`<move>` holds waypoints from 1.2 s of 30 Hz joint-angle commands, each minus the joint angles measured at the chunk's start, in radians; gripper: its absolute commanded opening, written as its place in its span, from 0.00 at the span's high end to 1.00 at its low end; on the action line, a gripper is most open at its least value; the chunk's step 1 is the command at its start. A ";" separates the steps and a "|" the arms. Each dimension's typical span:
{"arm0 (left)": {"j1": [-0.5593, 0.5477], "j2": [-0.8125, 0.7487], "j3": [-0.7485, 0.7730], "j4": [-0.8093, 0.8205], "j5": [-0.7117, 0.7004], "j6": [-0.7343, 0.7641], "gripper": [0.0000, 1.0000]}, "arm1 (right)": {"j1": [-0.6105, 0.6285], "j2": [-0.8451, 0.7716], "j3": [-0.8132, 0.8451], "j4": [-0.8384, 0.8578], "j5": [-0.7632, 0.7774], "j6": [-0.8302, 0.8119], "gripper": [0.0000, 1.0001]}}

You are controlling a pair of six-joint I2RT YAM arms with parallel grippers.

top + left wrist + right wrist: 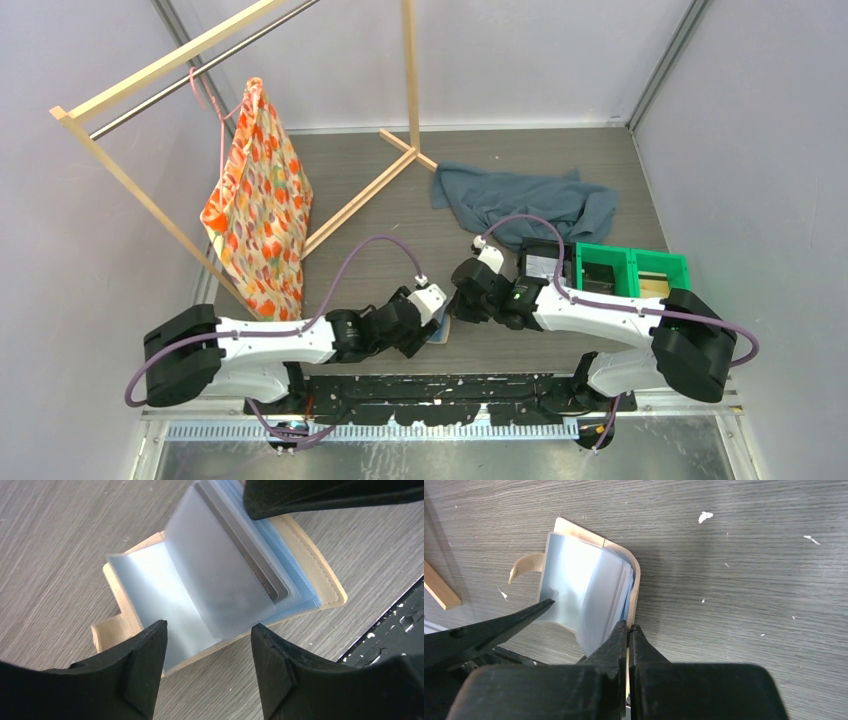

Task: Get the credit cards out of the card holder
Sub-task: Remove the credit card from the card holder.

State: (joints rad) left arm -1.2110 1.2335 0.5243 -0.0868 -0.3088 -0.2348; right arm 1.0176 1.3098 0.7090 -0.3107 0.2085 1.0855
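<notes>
While the top view reduces the card holder [441, 332] to a blue sliver between the two wrists, both wrist cameras show it plainly: the right gripper holds it open above the grey wood-grain table [400, 180], tan cover down, with its clear blue-grey sleeves fanned upward.

Left wrist view: one dark grey credit card [245, 560] sits inside a sleeve near the holder's spine, only its long edge showing. No other view shows this card. The left gripper [209, 627] stands partly open with nothing between its fingers, which straddle the holder's near edge. The holder's side tab [112, 630] projects just beside the left finger. A black finger of the other arm covers the holder's far corner.

Right wrist view: the right gripper [628, 626] has its fingers pressed fully together, tips gripping the holder's rounded cover edge where the sleeves meet it. Whether a sleeve or the cover is pinched between them cannot be told. One left fingertip [541, 606] touches the outermost sleeve on the opposite side of the holder.

Only the top view shows the surroundings: a green bin [630, 268] to the right of the holder, a blue-grey cloth [525, 200] beyond it, and a floral fabric [258, 205] hanging from a wooden rack [150, 70] well to its left.
</notes>
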 commanded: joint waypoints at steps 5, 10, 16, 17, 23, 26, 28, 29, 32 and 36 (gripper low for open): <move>-0.003 -0.088 -0.046 0.053 -0.159 -0.073 0.36 | 0.002 -0.008 0.029 0.024 0.000 -0.006 0.99; -0.003 -0.136 -0.067 0.060 -0.173 -0.098 0.35 | 0.002 -0.004 0.023 0.027 -0.001 -0.009 0.99; -0.003 -0.157 -0.073 0.048 -0.165 -0.109 0.34 | 0.002 0.004 0.006 0.034 0.006 -0.010 1.00; -0.003 -0.161 -0.075 0.049 -0.157 -0.113 0.34 | 0.002 0.009 0.003 0.036 0.005 -0.009 0.99; -0.003 -0.173 -0.098 0.077 -0.140 -0.133 0.34 | 0.000 0.025 -0.011 0.045 0.002 -0.025 0.99; -0.003 -0.166 -0.089 0.063 -0.127 -0.132 0.34 | -0.005 0.021 -0.011 0.028 0.009 -0.055 0.99; -0.003 -0.164 -0.089 0.061 -0.123 -0.134 0.34 | -0.015 0.014 -0.017 0.019 0.009 -0.075 0.99; -0.003 -0.164 -0.091 0.062 -0.124 -0.136 0.34 | -0.021 0.006 -0.023 0.019 0.007 -0.082 0.99; -0.003 -0.166 -0.093 0.065 -0.124 -0.136 0.34 | -0.037 -0.011 -0.044 0.024 0.000 -0.089 0.99; -0.002 -0.174 -0.089 0.068 -0.113 -0.132 0.34 | -0.048 -0.011 -0.060 0.031 -0.007 -0.090 0.99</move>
State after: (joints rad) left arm -1.2118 1.0786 0.4294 -0.0704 -0.4221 -0.3599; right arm 0.9810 1.3296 0.6640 -0.2882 0.2028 1.0214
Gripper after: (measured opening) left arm 0.657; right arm 0.024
